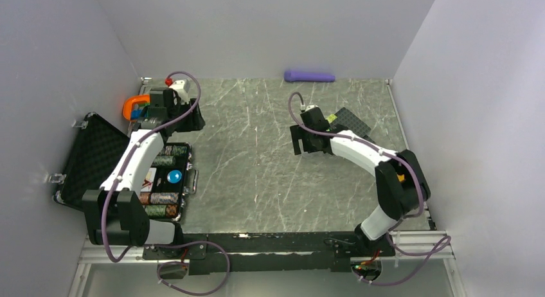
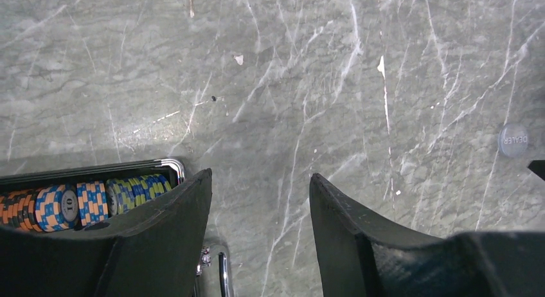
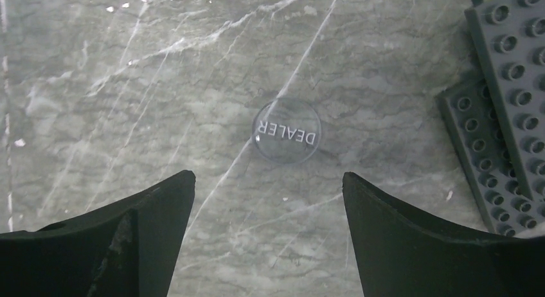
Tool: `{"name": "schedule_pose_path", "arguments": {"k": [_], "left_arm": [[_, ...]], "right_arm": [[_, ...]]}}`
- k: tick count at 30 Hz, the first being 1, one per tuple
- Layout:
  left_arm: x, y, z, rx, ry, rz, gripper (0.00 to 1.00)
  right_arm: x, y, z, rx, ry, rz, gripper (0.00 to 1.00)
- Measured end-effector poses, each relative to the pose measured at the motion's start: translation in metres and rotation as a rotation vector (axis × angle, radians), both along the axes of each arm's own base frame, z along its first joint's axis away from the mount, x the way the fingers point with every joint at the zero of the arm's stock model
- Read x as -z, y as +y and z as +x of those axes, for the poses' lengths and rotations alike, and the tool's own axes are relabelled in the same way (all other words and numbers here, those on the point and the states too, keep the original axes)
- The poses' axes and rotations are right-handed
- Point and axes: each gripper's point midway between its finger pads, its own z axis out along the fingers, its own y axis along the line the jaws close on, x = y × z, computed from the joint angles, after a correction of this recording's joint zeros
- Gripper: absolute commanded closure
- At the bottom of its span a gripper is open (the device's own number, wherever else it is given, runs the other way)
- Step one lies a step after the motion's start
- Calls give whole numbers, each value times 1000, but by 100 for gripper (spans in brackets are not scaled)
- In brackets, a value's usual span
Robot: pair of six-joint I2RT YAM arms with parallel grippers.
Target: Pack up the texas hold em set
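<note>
The black foam-lined case (image 1: 90, 154) lies open at the left. Its tray holds striped chip stacks (image 1: 164, 161), a blue disc (image 1: 174, 177) and a dark red triangle (image 1: 149, 180). My left gripper (image 1: 191, 120) is open and empty beyond the case's far corner. In the left wrist view (image 2: 260, 181) it is over bare table, with the chip stacks (image 2: 83, 204) at its left. A clear round DEALER button (image 3: 286, 130) lies flat on the table just ahead of my open, empty right gripper (image 3: 268, 178), which sits mid-table (image 1: 302, 146). The button also shows in the left wrist view (image 2: 513, 141).
Black studded building plates (image 1: 353, 123) lie right of the right gripper and fill the right edge of its wrist view (image 3: 508, 117). An orange object (image 1: 136, 105) sits behind the case. A purple object (image 1: 310, 76) lies by the back wall. The case's chrome handle (image 2: 222, 271) is on its right side.
</note>
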Motion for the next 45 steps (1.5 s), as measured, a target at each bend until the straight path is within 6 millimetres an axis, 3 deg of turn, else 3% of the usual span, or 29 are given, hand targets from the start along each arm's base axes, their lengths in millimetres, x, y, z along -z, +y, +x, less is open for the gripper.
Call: {"name": "schedule_pose_path", "arguments": {"k": [6, 15, 26, 45], "left_arm": [[-14, -4, -1, 13, -49, -18, 39], [-15, -8, -3, 31, -47, -37, 39], [-17, -11, -4, 43, -53, -50, 39], [-17, -13, -5, 53, -52, -60, 39]], "right_arm": [[25, 4, 12, 23, 68, -47, 14], [54, -1, 26, 59, 136, -80, 18], [62, -8, 25, 70, 173, -62, 25], [64, -2, 21, 69, 187, -33, 55]]}}
